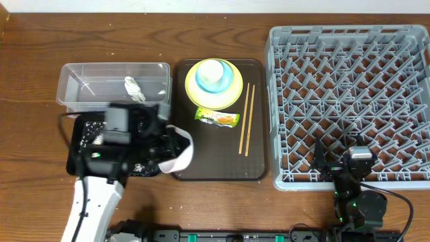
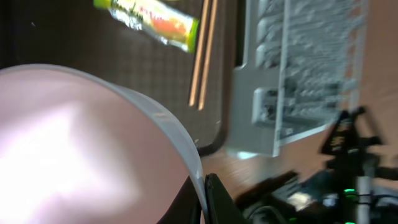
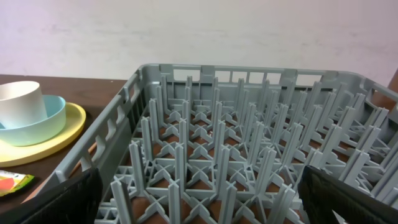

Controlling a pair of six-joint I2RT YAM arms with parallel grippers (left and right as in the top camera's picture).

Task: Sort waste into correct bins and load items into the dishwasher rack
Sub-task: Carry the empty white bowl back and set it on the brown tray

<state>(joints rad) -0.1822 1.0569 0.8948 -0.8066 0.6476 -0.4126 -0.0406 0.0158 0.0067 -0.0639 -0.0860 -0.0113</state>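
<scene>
the left gripper point(image 1: 161, 144) is pressed shut on the rim of the round white bowl point(image 1: 181, 153). the bowl hangs tilted at the right edge of the shallow glossy black tray point(image 1: 75, 165), partly above the brown serving tray point(image 1: 259, 168). pale rice-like grains point(image 1: 91, 139) lie in the black tray, so i judge the step is setting the emptied bowl down on the brown serving tray. to do it well, the base of the bowl should be fully over the brown tray, and only then should the bowl go to the large grey plastic dishwasher rack point(image 1: 349, 101).

on the way lie the green-and-orange snack wrapper point(image 1: 217, 117) and the thin wooden chopsticks point(image 1: 246, 119). beside them is the round yellow plate point(image 1: 235, 91) with the light blue bowl point(image 1: 227, 82) and the small white cup point(image 1: 211, 69). the right gripper point(image 3: 199, 202), jaws spread wide, is at the near wall of the rack. the crumpled white tissue point(image 1: 133, 87) is in the clear plastic tub point(image 1: 80, 74).
</scene>
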